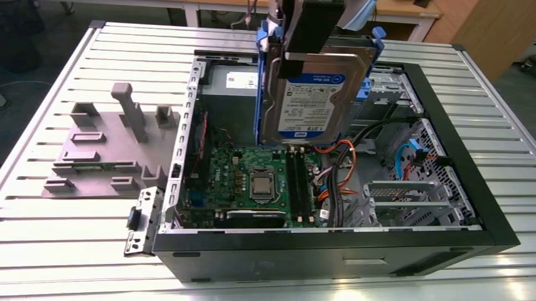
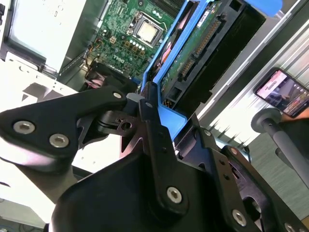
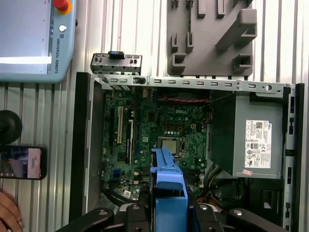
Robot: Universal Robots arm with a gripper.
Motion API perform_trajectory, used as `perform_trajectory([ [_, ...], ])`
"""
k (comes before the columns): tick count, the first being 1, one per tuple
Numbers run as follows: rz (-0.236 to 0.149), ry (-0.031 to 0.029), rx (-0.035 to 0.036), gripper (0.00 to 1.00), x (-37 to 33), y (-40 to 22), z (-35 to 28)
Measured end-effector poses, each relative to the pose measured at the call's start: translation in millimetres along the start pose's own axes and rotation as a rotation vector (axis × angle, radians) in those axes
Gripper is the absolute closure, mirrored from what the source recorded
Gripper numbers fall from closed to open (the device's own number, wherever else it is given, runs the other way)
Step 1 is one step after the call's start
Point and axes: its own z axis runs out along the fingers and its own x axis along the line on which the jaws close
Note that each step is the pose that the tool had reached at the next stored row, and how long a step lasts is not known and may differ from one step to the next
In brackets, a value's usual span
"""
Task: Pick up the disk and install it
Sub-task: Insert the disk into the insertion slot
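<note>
Disk (image 1: 314, 94): was silver, with a white-and-blue label and a blue frame.
Gripper (image 2: 139, 102): was black, dotted with silver screws.
Circuit board (image 1: 251, 172): was green.
Computer case (image 1: 335, 257): was black outside, grey metal inside.
Power box (image 3: 256, 140): was grey with a white sticker.
Wires (image 1: 335, 188): were orange, blue and black.
Table (image 1: 67, 251): was silvery white, striped by long ribs.
Holder block (image 1: 100, 157): was plain grey.
Control tablet (image 3: 34, 38): was pale grey-blue, with a red button ringed in yellow.

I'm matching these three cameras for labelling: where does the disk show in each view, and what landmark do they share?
Exterior view: disk upright above the open case, label showing.
Second wrist view: disk edge-on, in front of the motherboard.
First wrist view: its blue carrier edge-on, overlapping the motherboard beside the processor socket.
Shared landmark: the processor socket.
</note>
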Motion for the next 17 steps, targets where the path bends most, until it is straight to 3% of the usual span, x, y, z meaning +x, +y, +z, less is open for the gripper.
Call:
perform_trajectory([
  [6,0.0,-0.0001,0.0,0.64,0.3,-11.8,-0.2],
  [17,0.0,0.0003,0.0,0.64,5.0,-12.1,0.0],
])
